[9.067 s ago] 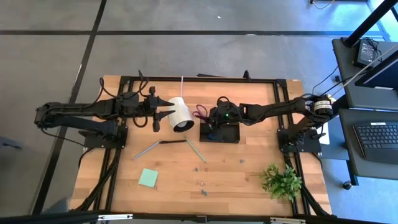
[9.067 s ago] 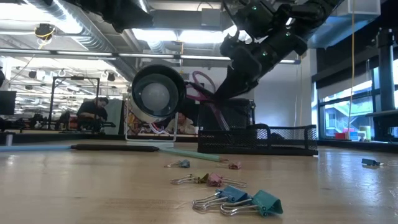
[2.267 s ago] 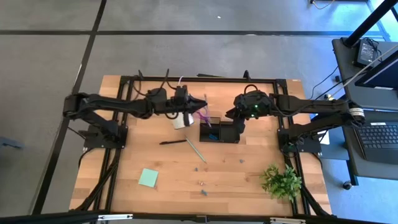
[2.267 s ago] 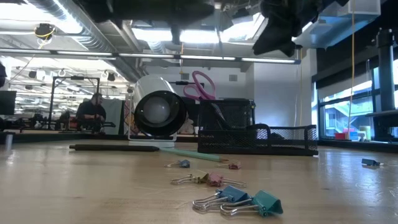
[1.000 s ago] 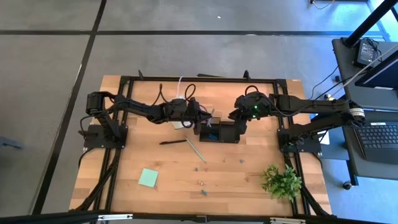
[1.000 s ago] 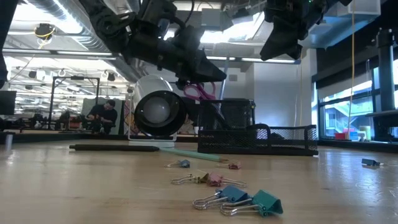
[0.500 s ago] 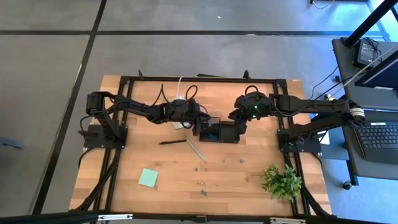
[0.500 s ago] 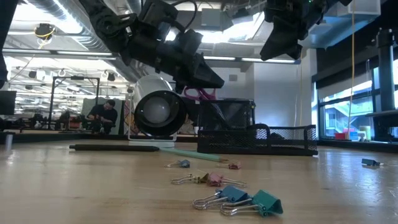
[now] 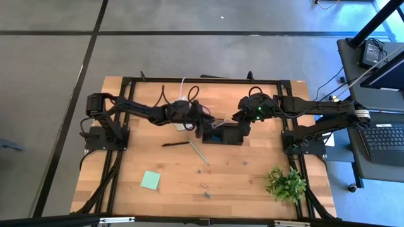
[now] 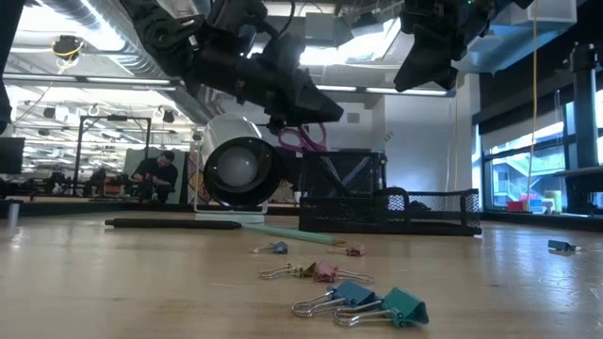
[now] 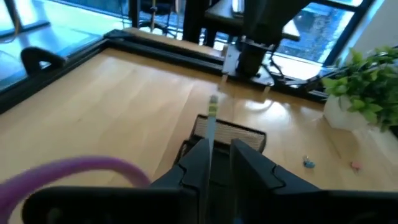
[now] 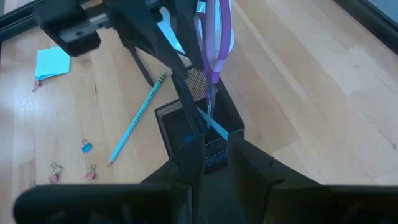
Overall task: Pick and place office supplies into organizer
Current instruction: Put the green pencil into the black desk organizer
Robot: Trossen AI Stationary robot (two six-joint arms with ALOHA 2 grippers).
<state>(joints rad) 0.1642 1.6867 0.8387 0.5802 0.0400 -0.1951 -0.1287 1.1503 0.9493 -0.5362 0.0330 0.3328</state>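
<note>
On the table (image 9: 252,170), two pens (image 9: 174,144), one organizer (image 9: 222,133).

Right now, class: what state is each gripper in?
Left gripper: above the organizer, slightly open.
Right gripper: slightly open, holding nothing.

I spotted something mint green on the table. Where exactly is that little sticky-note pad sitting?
In the high view, the sticky-note pad lies flat on the table's left front part, apart from the organizer and left of the scattered clips.
</note>
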